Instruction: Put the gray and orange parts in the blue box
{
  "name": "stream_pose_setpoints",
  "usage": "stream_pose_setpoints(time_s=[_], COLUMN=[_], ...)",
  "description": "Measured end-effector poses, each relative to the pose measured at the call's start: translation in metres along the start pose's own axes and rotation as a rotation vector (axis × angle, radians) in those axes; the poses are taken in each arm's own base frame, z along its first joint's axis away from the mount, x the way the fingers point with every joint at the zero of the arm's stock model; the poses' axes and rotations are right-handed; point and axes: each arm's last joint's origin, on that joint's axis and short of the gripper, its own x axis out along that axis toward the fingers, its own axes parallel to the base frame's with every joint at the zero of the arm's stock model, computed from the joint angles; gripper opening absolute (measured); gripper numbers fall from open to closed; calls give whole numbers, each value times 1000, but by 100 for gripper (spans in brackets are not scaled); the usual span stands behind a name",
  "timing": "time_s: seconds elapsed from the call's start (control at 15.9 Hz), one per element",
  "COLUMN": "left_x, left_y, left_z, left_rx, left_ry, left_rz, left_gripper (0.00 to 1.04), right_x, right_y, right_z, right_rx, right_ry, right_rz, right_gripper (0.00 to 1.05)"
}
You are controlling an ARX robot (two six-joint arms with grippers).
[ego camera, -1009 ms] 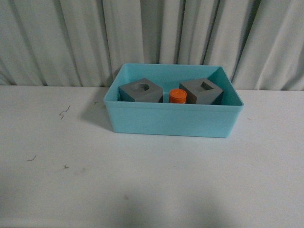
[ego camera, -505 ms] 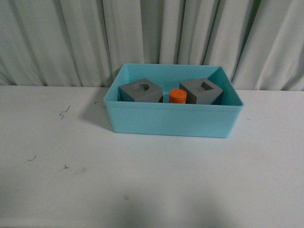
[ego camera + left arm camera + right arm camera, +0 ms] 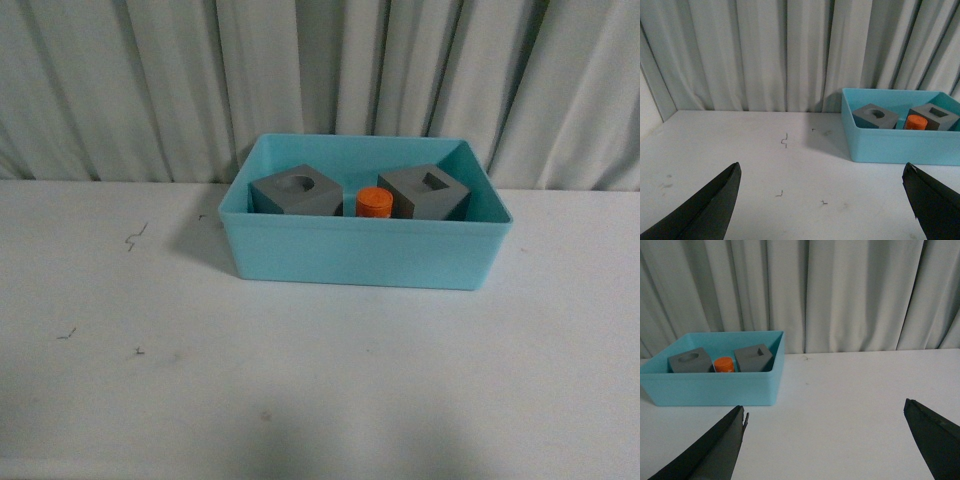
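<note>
The light-blue box (image 3: 365, 255) stands at the back middle of the white table. Inside it sit a gray cube with a round recess (image 3: 296, 190), an orange cylinder (image 3: 375, 202) and a gray cube with a square recess (image 3: 426, 191), side by side. Neither arm shows in the front view. My left gripper (image 3: 821, 172) is open over bare table, well short of the box (image 3: 900, 145), with nothing between its fingers. My right gripper (image 3: 825, 410) is open too, empty, with the box (image 3: 710, 387) off to one side.
A pleated grey curtain (image 3: 320, 80) hangs right behind the table. Small dark scuff marks (image 3: 134, 237) dot the table's left part. The white tabletop (image 3: 320, 390) stretches wide in front of the box.
</note>
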Motion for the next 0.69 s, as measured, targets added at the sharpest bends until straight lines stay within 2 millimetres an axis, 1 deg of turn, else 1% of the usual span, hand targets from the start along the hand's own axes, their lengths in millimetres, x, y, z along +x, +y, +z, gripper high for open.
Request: stream_pose_setpoints(time_s=[0.69], left_x=[0], left_y=[0], left_z=[0], left_rx=[0], left_ry=[0], left_rz=[0], left_gripper=[98], right_x=[0], right_y=[0], right_z=[0], right_rx=[0], right_ry=[0], right_rz=[0], right_gripper=[98])
